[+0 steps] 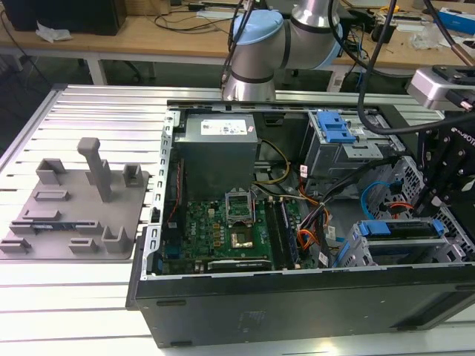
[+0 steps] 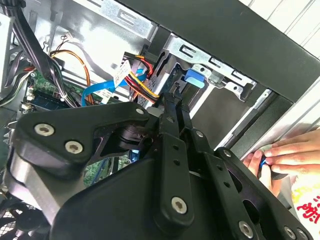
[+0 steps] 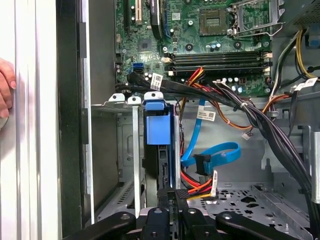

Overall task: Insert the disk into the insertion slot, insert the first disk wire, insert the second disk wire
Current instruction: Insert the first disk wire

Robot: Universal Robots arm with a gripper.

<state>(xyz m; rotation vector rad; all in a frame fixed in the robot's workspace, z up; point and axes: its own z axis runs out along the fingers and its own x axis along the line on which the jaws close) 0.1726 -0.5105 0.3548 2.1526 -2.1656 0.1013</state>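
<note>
The disk point(image 1: 404, 228), framed by its blue carrier, sits inside the insertion slot point(image 1: 356, 248), a grey perforated cage at the exterior view's right. In the first wrist view the disk's blue handle point(image 3: 159, 127) stands between the cage walls point(image 3: 125, 150). My gripper point(image 3: 170, 197) is at the disk's rear edge, shut on a black connector with red and yellow wires point(image 3: 197, 186), the first disk wire. A blue flat cable point(image 3: 210, 155) with a black plug hangs loose beside it. The second wrist view shows my gripper point(image 2: 170, 97) by the blue handle point(image 2: 195, 77).
A person's hands hold a small thing beside the case. A larger bay with a blue latch point(image 1: 334, 130) stands behind the cage. The motherboard point(image 1: 230, 230), the power supply point(image 1: 215, 148) and cable bundles crowd the case. A grey fixture plate point(image 1: 74, 208) lies at the exterior view's left.
</note>
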